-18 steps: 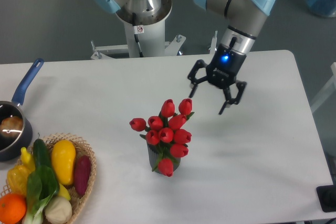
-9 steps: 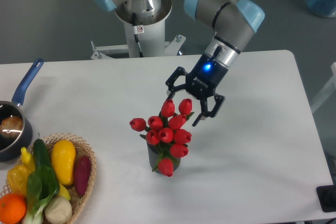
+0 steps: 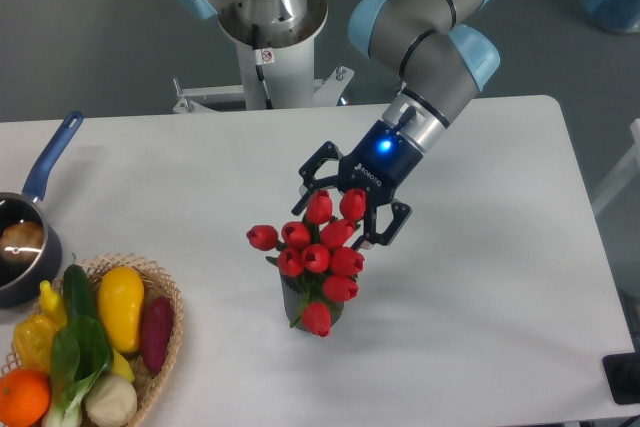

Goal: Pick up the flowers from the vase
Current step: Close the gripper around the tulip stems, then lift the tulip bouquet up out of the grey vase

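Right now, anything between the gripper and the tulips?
Nothing visible. The open gripper is already at the top of the flowers, its fingers either side of the upper blooms. The vase sits below.

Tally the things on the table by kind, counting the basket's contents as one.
Flower bunches: 1, the flowers
Vases: 1, the vase
Pots: 1, the pot
Baskets of produce: 1, the wicker basket
Total: 4

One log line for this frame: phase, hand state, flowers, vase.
phase: reaching | hand: open, fingers either side of top blooms | flowers: in vase, not gripped | vase: upright on table
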